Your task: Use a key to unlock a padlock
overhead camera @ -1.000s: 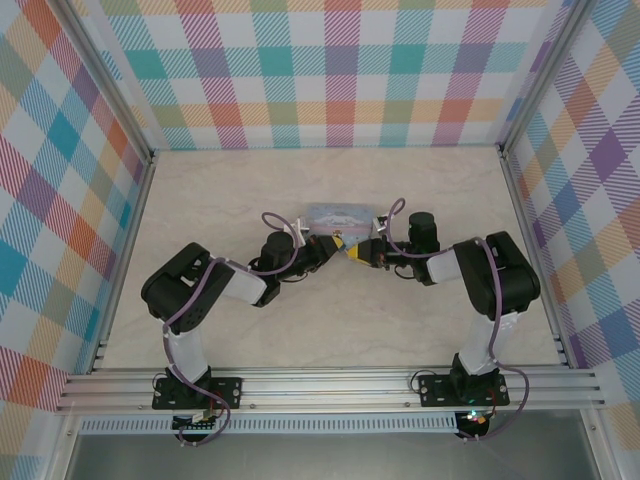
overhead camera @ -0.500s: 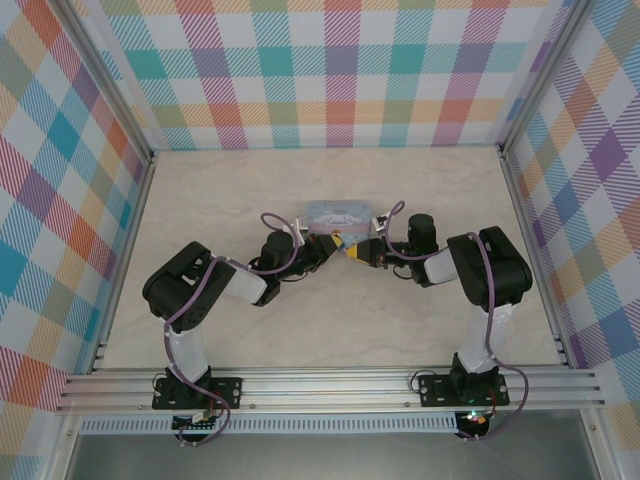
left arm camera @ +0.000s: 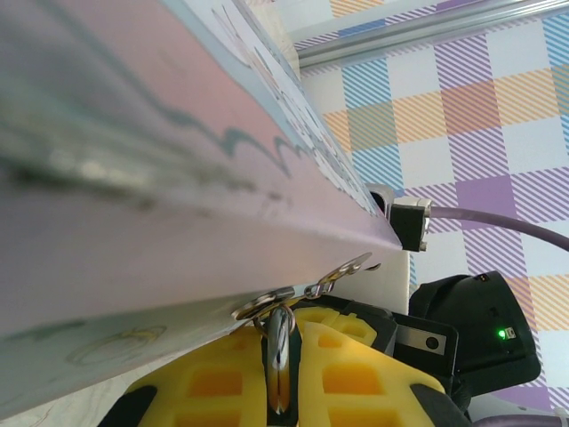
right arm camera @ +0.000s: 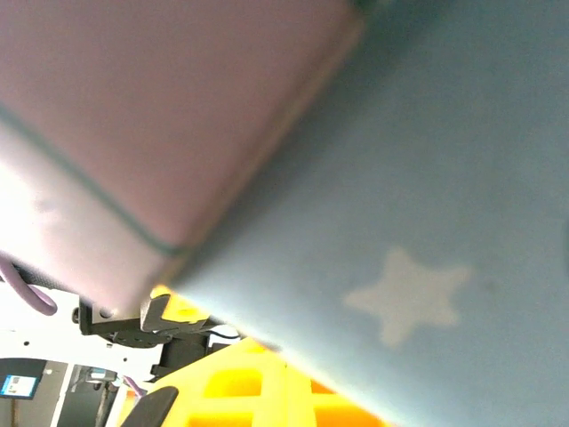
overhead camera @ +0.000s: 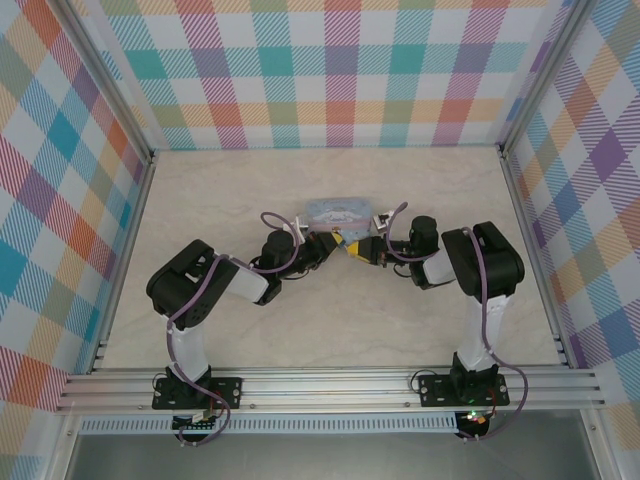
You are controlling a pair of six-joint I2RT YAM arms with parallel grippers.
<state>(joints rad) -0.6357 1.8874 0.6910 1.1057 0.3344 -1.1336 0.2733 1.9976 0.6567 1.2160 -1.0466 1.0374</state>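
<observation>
A thin silvery key (left arm camera: pixel 279 351) stands edge-on between the yellow pads of my left gripper (left arm camera: pixel 278 378), which is shut on it. A small key ring (left arm camera: pixel 267 308) hangs at the key's top, against the lower edge of the pale blue tin (left arm camera: pixel 133 160). From above, my left gripper (overhead camera: pixel 331 242) and my right gripper (overhead camera: pixel 354 249) meet tip to tip just in front of the tin (overhead camera: pixel 336 212). In the right wrist view, my right gripper (overhead camera: pixel 354 249) has its yellow pads (right arm camera: pixel 258 391) pressed together, their tips hidden under the tin (right arm camera: pixel 400 178). The padlock is hidden.
The tin lies mid-table. The right arm's black wrist (left arm camera: pixel 471 329) with a green light sits close behind the left gripper. Checked walls (overhead camera: pixel 330 70) enclose the table on three sides, and an aluminium rail (overhead camera: pixel 330 385) runs along the near edge.
The right arm's elbow has swung left and its gripper has stayed in nearly the same place by the tin. The left arm has barely moved and keeps its grip.
</observation>
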